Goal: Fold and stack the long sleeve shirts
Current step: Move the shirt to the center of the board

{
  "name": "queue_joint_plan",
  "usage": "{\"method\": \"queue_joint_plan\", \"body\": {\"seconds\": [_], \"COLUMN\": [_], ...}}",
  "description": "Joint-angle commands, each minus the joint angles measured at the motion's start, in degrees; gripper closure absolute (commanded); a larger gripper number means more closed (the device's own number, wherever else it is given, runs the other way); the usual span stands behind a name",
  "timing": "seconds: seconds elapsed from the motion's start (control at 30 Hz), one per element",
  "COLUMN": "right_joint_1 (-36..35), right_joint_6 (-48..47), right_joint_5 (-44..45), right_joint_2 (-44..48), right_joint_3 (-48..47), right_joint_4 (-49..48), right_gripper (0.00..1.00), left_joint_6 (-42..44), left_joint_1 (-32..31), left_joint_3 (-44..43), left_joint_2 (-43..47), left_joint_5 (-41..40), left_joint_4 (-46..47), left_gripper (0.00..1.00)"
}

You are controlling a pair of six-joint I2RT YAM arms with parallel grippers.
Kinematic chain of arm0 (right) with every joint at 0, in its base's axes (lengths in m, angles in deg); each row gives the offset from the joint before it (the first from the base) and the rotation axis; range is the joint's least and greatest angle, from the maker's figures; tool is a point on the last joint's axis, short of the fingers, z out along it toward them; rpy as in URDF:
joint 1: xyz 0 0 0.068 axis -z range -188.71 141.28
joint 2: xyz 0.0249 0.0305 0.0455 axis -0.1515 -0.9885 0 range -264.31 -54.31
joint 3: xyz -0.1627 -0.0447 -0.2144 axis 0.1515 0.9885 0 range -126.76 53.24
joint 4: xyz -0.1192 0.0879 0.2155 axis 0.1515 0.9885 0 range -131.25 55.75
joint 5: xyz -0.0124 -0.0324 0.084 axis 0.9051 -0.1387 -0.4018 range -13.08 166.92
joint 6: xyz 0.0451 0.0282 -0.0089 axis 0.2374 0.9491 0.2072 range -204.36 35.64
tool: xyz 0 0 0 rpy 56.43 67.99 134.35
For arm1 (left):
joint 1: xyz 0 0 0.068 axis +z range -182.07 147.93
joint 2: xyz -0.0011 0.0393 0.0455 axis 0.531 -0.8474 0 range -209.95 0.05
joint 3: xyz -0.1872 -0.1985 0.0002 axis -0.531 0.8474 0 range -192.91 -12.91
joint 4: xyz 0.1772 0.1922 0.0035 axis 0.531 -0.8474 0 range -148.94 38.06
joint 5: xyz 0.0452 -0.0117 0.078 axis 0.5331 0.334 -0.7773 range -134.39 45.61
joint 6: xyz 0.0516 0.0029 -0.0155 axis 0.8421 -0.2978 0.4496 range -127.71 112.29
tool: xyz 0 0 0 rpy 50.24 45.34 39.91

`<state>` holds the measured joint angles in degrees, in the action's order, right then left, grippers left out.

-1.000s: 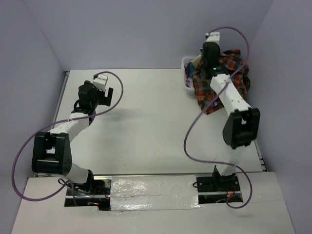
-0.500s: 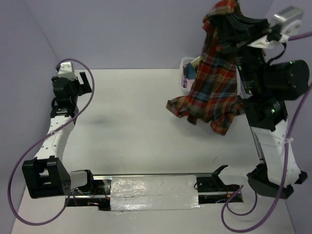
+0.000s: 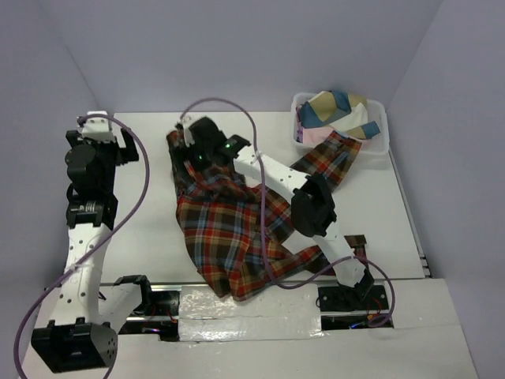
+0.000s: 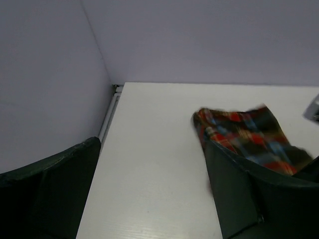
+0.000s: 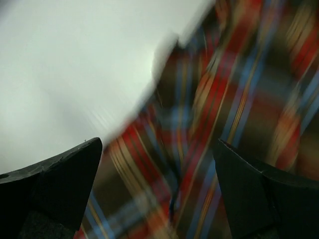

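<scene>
The table (image 3: 142, 237) is now bearing the shirt (image 3: 229, 229), dangling by the basket (image 3: 380, 147) a moment ago, spread for folding, right gripper (image 3: 188, 154) gaping wide over its far corner, left gripper (image 3: 126, 148) hanging wide, empty

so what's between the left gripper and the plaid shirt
Only bare table. In the top view the left gripper sits apart from the plaid shirt, and the left wrist view shows the same bare strip.

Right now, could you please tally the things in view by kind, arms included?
Plaid shirt: 1
White basket: 1
Robot arms: 2, left arm and right arm
Total: 4, not counting the bunched clothes in the basket
</scene>
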<state>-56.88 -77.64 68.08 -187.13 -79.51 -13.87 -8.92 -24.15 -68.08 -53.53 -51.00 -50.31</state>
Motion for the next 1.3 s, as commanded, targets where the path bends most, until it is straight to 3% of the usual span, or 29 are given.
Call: {"method": "queue_joint_plan", "body": {"seconds": [0.0,0.1,0.17,0.23,0.27,0.3,0.33,0.4,0.47,0.53,0.7,0.9,1.03,1.2,1.27], "right_joint_1": [1.05,1.05,1.14,1.05,1.14,1.05,1.14,1.14,1.23,1.66,2.19,2.46,5.78,12.03,14.40], "right_joint_6": [4.45,4.00,5.31,7.42,10.47,12.59,14.70,21.03,29.20,39.00,57.92,65.60,64.65,62.20,60.44], "right_joint_5": [7.23,12.26,12.27,11.74,11.31,11.56,11.83,12.09,14.19,17.62,22.03,19.66,19.48,22.02,21.59], "right_joint_2": [20.25,33.52,39.88,48.59,51.05,55.69,57.91,64.24,67.85,72.68,85.77,92.91,88.45,82.28,80.00], "right_joint_3": [6.94,28.86,38.04,50.75,54.92,58.53,65.44,75.47,81.22,87.29,95.90,105.05,107.88,106.91,107.52], "right_joint_4": [4.44,2.25,0.49,0.13,0.39,0.92,1.62,2.68,5.05,9.94,20.33,19.41,11.75,9.38,6.91], "right_gripper": [0.00,0.00,0.01,0.29,0.64,0.79,0.85,0.65,0.25,0.13,0.04,0.01,0.00,0.00,0.00], "left_joint_6": [8.40,22.43,25.98,29.40,30.38,30.91,31.96,37.03,42.58,46.91,45.25,45.69,44.11,45.77,45.95], "left_joint_1": [-2.38,-5.36,-7.48,-11.41,-12.48,-13.71,-15.90,-18.63,-24.69,-30.65,-37.71,-38.16,-38.07,-37.72,-37.46], "left_joint_3": [3.49,6.22,7.01,7.19,7.02,6.84,6.75,6.22,5.17,2.90,-3.08,-0.20,-2.04,-2.83,-3.00], "left_joint_2": [2.95,2.79,1.21,-2.55,-4.06,-5.55,-8.35,-12.31,-15.48,-21.45,-32.72,-39.14,-42.65,-44.67,-46.08], "left_joint_5": [6.76,19.30,22.07,22.78,22.52,21.91,21.64,20.86,18.49,13.59,11.10,3.28,-0.41,-1.56,-1.82], "left_joint_4": [-4.43,-10.31,-14.35,-18.14,-19.20,-19.21,-18.77,-17.02,-16.40,-14.91,-12.79,-4.37,-2.25,0.13,0.39], "left_gripper": [0.01,0.01,0.01,0.01,0.01,0.01,0.01,0.01,0.01,0.00,0.01,0.02,0.28,0.44,0.58]}}
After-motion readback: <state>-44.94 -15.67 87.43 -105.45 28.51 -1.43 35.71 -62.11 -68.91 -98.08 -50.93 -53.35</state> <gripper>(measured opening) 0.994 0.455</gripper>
